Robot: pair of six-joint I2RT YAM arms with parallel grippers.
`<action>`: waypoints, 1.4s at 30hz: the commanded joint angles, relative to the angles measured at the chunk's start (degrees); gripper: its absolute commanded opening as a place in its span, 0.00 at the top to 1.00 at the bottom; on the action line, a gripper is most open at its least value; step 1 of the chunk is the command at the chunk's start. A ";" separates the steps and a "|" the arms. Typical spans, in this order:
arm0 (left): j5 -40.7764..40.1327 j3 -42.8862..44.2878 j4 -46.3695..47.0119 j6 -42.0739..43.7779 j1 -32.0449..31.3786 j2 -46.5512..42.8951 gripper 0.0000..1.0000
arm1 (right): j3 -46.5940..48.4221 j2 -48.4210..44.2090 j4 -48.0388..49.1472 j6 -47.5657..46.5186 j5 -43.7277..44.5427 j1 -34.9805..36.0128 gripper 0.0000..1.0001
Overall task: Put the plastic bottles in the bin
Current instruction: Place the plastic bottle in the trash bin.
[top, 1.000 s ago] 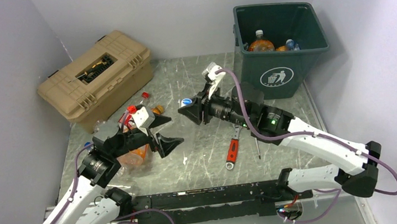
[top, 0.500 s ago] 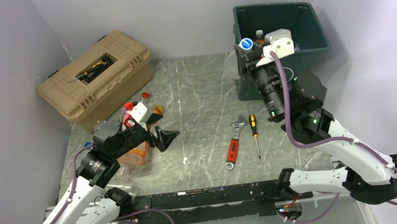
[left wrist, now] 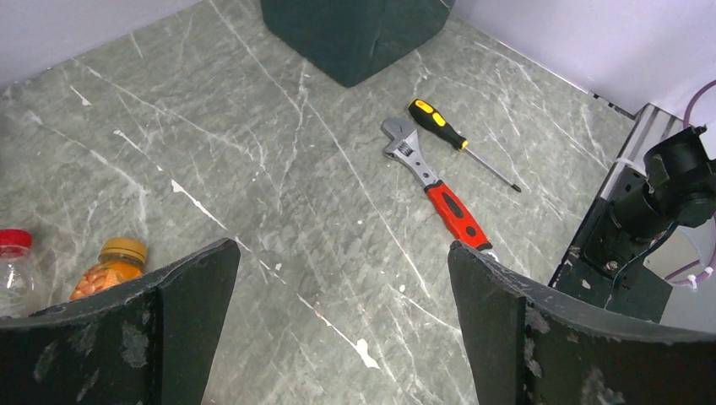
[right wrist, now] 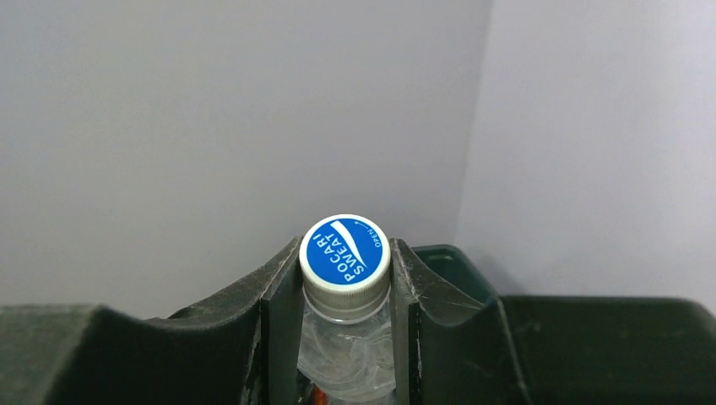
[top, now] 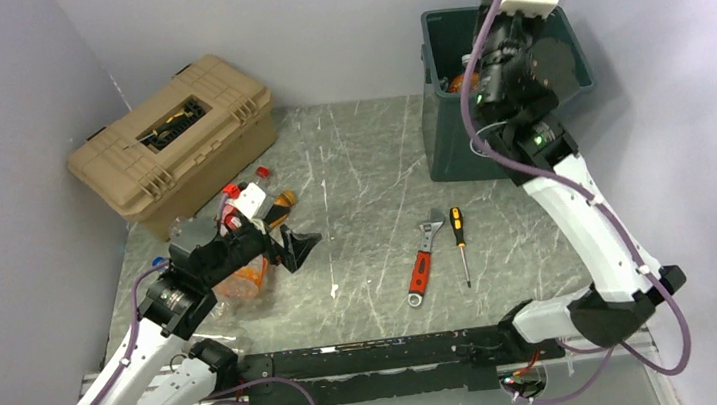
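Note:
My right gripper (right wrist: 344, 253) is shut on the neck of a clear crumpled plastic bottle (right wrist: 350, 346) with a blue and white cap (right wrist: 344, 251). In the top view the right arm (top: 520, 55) is raised high over the dark green bin (top: 459, 142), and the bottle is hidden behind it. An orange bottle (top: 457, 81) lies inside the bin. My left gripper (left wrist: 342, 249) is open and empty, well above the table beside a pile of bottles (top: 242, 275). An orange-capped bottle (left wrist: 110, 266) and a red-capped clear one (left wrist: 17, 270) lie just left of its fingers.
A tan toolbox (top: 177, 141) stands at the back left. A red-handled wrench (top: 422, 266) and a yellow and black screwdriver (top: 459, 237) lie in the middle of the table. Grey walls close in the left, back and right sides.
The right arm lifted the bottle from the table's middle and swung it up over the bin. The left gripper pulled back a little toward the bottle pile, still open.

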 commanded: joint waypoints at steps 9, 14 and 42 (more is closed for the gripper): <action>-3.73 2.76 -0.62 -0.49 -0.14 1.67 0.00 | 4.55 7.11 -1.38 18.29 -6.51 -15.56 1.00; -4.31 2.90 -0.98 -0.11 -0.11 1.42 0.01 | 4.33 10.13 -6.57 25.34 -11.17 -19.49 1.00; -8.14 4.19 -3.91 0.30 -0.20 3.94 0.01 | 1.30 22.43 -18.65 40.31 -21.40 -22.36 0.89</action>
